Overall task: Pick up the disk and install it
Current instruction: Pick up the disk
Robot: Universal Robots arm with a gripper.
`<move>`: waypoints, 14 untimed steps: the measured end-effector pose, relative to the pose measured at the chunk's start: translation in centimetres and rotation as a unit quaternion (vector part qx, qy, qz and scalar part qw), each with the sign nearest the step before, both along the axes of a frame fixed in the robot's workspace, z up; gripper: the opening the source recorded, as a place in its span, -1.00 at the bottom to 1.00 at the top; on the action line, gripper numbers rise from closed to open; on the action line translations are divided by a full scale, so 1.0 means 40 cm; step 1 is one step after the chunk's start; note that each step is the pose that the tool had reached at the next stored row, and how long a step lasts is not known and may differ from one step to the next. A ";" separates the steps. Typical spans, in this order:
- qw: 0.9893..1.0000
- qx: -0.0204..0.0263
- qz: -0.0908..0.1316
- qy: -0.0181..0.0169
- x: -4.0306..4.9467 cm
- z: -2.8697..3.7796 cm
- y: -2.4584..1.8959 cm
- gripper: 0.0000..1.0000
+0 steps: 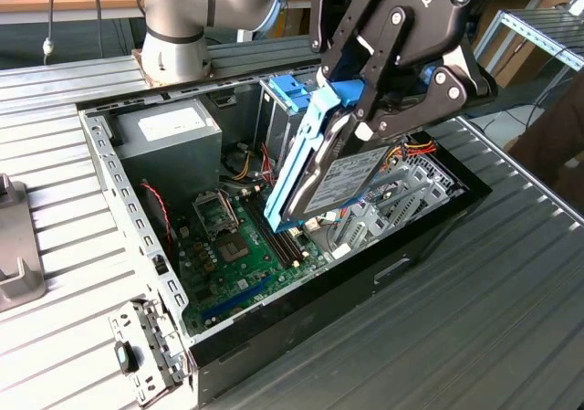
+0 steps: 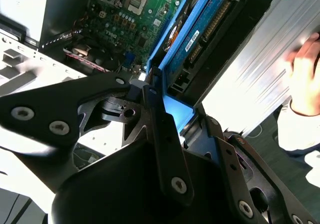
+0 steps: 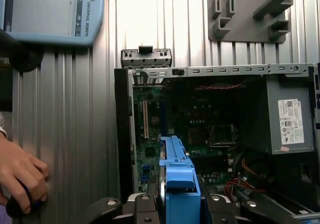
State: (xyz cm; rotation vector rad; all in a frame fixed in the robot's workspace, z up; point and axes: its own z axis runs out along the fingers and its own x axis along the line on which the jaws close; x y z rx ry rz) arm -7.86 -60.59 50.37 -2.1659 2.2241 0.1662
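The disk (image 1: 330, 180), a grey metal drive in a light-blue plastic carrier, hangs tilted on edge above the open computer case (image 1: 108, 168). My gripper (image 1: 354, 109) is shut on the disk's upper end, a black finger on each side. In the second wrist view the disk (image 2: 200, 34) runs away from the fingers (image 2: 156, 115) toward the green motherboard. In the first wrist view the carrier's blue edge (image 3: 177, 179) stands between the fingers, over the case's interior (image 3: 200, 134).
Inside the case are a power supply (image 1: 169, 127), a motherboard (image 1: 242, 259) and a metal drive cage topped by a blue handle (image 1: 287, 90). A person's hand (image 3: 20, 176) rests on the ribbed table beside the case. A grey fixture (image 1: 14, 264) sits at the exterior view's left.
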 end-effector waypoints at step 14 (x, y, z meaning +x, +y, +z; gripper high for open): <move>1.000 0.000 0.000 0.000 0.052 -0.001 -0.001 -0.26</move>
